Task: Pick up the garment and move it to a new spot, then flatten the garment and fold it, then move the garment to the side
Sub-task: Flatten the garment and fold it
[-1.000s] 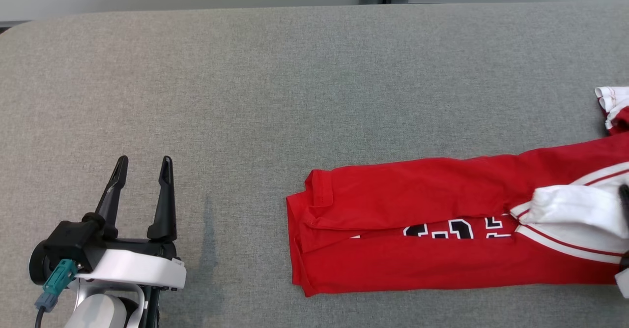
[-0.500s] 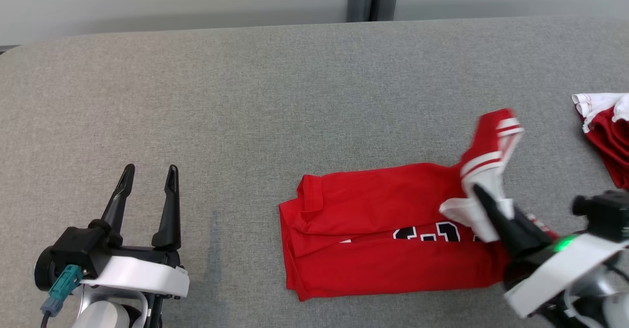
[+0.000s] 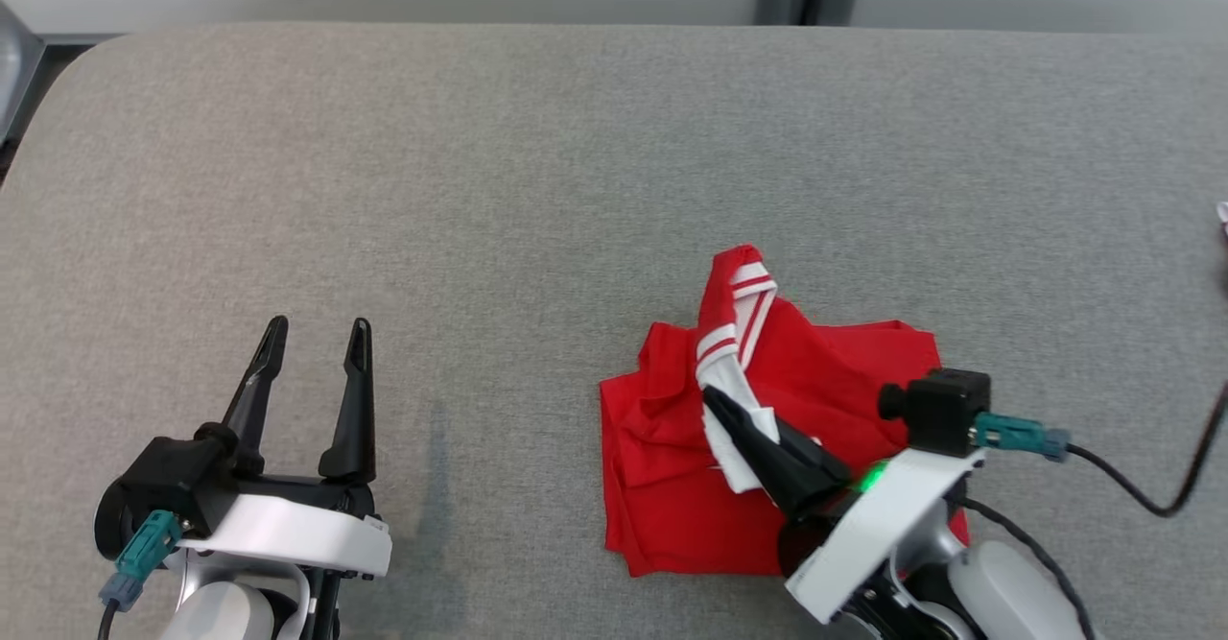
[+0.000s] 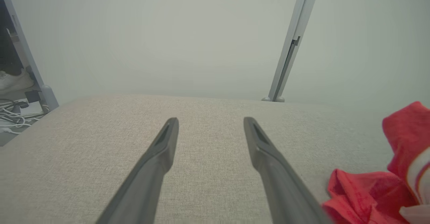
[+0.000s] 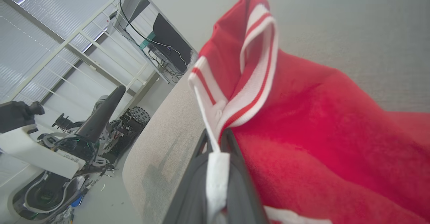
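Your left gripper (image 3: pixel 318 321) hasn't moved, fingers wide; right of it the garment (image 3: pixel 835 376) has gone from long strip to doubled heap on the tabletop (image 3: pixel 480 189). The right gripper (image 3: pixel 715 396) pinches its striped hem (image 3: pixel 734 333). You're mid-fold, I'd judge: release and moving aside remain.

Left gripper (image 3: pixel 317 328) and right gripper (image 3: pixel 712 395): each has two long, matte black fingers (image 3: pixel 351 400) tapering to narrow tips, slotted on the inner face near the tip, set on a black block. Behind each block sits a curved white shell (image 3: pixel 288 533) on a pale grey forearm (image 3: pixel 206 611). The left connector (image 3: pixel 142 546) is teal with a grey boot. The right wrist bears a black cube camera (image 3: pixel 945 408), a teal right connector (image 3: pixel 1007 427), a black cable (image 3: pixel 1151 501) and a green light (image 3: pixel 873 476).
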`<state>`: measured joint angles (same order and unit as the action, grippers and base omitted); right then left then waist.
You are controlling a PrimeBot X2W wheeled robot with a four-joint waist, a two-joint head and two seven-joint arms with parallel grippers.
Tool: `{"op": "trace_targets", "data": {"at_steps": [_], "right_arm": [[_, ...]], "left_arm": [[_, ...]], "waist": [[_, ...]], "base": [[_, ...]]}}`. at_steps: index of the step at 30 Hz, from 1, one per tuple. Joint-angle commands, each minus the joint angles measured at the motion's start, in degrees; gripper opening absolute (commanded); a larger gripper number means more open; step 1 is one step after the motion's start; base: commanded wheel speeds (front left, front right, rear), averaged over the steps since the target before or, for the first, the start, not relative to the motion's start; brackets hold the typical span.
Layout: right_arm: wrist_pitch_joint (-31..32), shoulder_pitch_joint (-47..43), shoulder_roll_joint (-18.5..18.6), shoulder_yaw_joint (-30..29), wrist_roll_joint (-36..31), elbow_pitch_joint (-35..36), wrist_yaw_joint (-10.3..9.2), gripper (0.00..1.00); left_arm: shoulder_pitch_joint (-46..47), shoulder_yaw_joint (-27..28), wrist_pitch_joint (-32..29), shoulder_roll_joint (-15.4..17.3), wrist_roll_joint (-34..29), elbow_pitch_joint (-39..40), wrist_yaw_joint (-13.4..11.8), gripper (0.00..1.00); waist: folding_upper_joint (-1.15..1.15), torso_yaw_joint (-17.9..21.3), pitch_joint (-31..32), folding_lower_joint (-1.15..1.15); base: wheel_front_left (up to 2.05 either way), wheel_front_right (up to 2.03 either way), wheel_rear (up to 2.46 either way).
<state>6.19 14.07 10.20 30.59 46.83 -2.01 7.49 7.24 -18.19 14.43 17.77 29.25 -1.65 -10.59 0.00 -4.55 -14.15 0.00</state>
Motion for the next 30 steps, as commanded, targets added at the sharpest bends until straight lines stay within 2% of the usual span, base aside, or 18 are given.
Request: {"op": "trace_targets", "data": {"at_steps": [1, 8, 9, 10, 11, 16, 21, 25, 29, 30], "right_arm": [[-1.45, 1.68, -0.12, 1.17, 0.57, -2.09, 0.01, 0.0], [-6.13, 6.55, -0.59, 6.77, 4.08, -9.31, 0.02, 0.0], [-6.58, 6.99, -0.42, 7.45, 4.47, -9.79, 0.02, 0.2], [-6.86, 7.36, -0.18, 8.31, 4.84, -10.37, 0.02, 0.49], [-7.27, 7.72, 0.09, 8.86, 5.19, -10.77, 0.01, 1.0], [-9.06, 8.56, 1.8, 11.29, 4.95, -10.55, 0.01, 1.0], [-12.51, 7.92, 4.44, 11.69, 3.36, -6.92, 0.01, 1.0], [-16.91, 5.86, 6.79, 7.21, 0.57, -2.37, 0.01, 1.0], [-19.32, 3.04, 7.26, -0.79, -2.62, 0.21, 0.01, 1.0], [-19.32, 3.04, 7.26, -0.79, -2.62, 0.21, 0.01, 1.0]], "left_arm": [[0.13, 0.19, 0.29, 0.13, 0.31, -0.18, 0.17, 1.0], [-0.41, 0.99, 0.56, -0.59, 0.43, -0.38, 0.27, 1.0], [-0.37, 1.11, 0.6, -0.66, 0.34, -0.41, 0.33, 1.0], [-0.34, 1.19, 0.65, -0.76, 0.25, -0.43, 0.37, 1.0], [-0.3, 1.35, 0.68, -0.83, 0.16, -0.43, 0.39, 1.0], [-0.25, 1.7, 0.7, -1.11, -0.15, -0.45, 0.42, 1.0], [-0.62, 2.22, 0.76, -1.03, -0.58, -0.38, 0.38, 1.0], [-0.6, 2.61, 0.79, -0.76, -0.89, -0.12, 0.23, 1.0], [-1.03, 2.99, 0.76, -0.39, -0.96, 0.13, -0.05, 1.0], [-1.03, 2.99, 0.76, -0.39, -0.96, 0.13, -0.05, 1.0]], "waist": [[0.0, -1.12, -0.86, 0.0], [0.0, -2.62, -2.28, 0.0], [0.0, -2.69, -2.36, 0.0], [0.0, -2.73, -2.42, 0.0], [0.0, -2.7, -2.48, 0.0], [0.0, -2.13, -2.53, 0.0], [0.0, -0.71, -2.26, 0.0], [0.0, 0.95, -1.85, 0.0], [0.0, 2.12, -1.25, 0.0], [0.0, 2.12, -1.25, 0.0]], "base": [[0.0, 0.0, 0.0], [0.0, 0.0, 0.0], [0.0, 0.0, 0.0], [0.0, 0.0, 0.0], [0.0, 0.0, 0.0], [0.0, 0.0, 0.0], [0.0, 0.0, 0.0], [0.0, 0.0, 0.0], [0.0, 0.0, 0.0], [0.0, 0.0, 0.0]]}}
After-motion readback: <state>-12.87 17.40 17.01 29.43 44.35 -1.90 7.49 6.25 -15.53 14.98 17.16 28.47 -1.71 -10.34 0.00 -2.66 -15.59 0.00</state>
